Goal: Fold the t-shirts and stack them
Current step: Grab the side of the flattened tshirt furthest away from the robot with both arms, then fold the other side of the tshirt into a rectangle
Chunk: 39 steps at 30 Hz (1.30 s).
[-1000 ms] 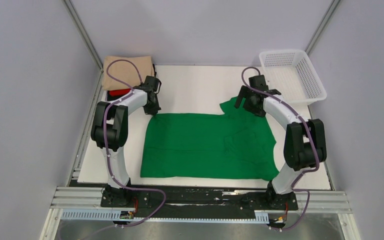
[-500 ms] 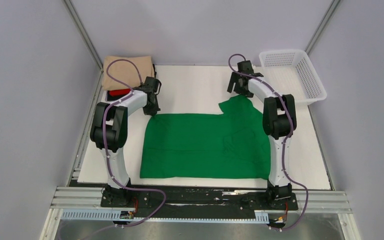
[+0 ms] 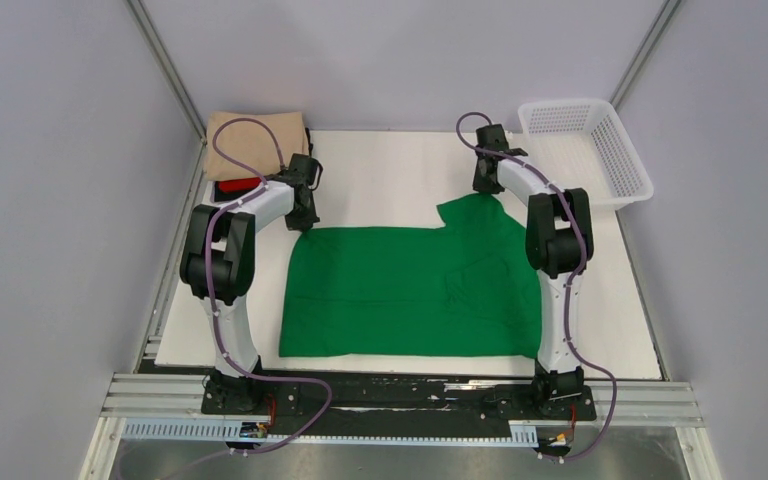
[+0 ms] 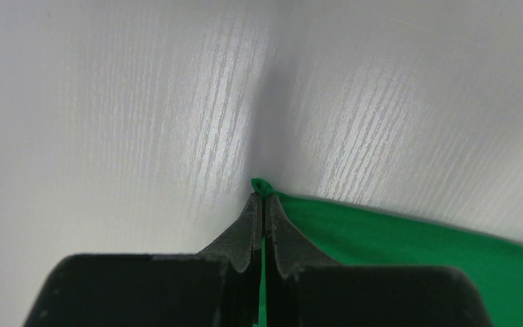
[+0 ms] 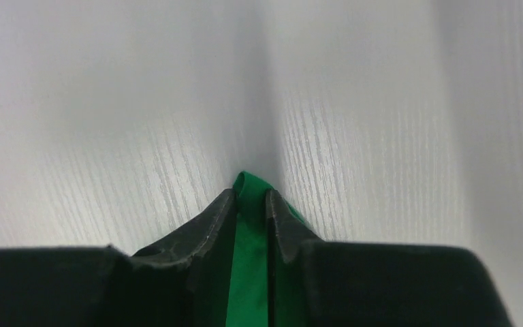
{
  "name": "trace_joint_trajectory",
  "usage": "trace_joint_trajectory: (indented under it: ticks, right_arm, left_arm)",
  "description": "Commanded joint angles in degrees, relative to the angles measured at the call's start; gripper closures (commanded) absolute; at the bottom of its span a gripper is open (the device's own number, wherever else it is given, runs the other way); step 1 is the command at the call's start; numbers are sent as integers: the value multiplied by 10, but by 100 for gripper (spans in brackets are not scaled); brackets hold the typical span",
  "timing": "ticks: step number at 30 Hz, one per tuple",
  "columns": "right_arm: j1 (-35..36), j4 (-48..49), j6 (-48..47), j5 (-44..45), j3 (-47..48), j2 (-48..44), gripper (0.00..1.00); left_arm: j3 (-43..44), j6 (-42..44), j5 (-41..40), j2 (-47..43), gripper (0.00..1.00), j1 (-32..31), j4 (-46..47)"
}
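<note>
– Right arm has swung in from the right since a second ago, hasn't it?
– Yes. Its elbow stuck out toward the basket then. Now it runs straight up the right side of the green t-shirt, and the right gripper has come down on the sleeve tip. The left arm has not shifted.
– Where does the shirt lie?
– Spread flat on the white table, between the two arms, its near hem close to the near edge. One sleeve juts out at the far right.
– And the pincers?
– In the right wrist view the right gripper has its fingers pinched on a fold of green cloth, with a narrow strip of it showing between them. In the left wrist view the left gripper is closed tight on the shirt's far-left corner, with a small green nub poking out past the tips.
– Anything else around?
– A folded beige t-shirt lies at the far-left corner, with a red t-shirt peeking out just near of it. The mesh basket stands at the far right, close beside the green shirt.
</note>
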Motion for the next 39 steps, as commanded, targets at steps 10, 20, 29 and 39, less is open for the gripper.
trace_joint_trajectory:
  ticks: [10, 20, 29, 39]
  right_arm:
    - [3, 58, -46, -10, 8, -49, 100]
    - [27, 102, -42, -43, -244, -258, 100]
    - [63, 30, 13, -47, -410, -451, 100]
    - [82, -96, 66, 3, -462, -600, 100]
  left_arm:
    - [73, 5, -10, -18, 100, 8, -1]
    - [-58, 3, 63, -119, 100, 7, 64]
    - [-174, -8, 61, -241, 100, -8, 93]
    - [-226, 48, 27, -335, 100, -24, 115]
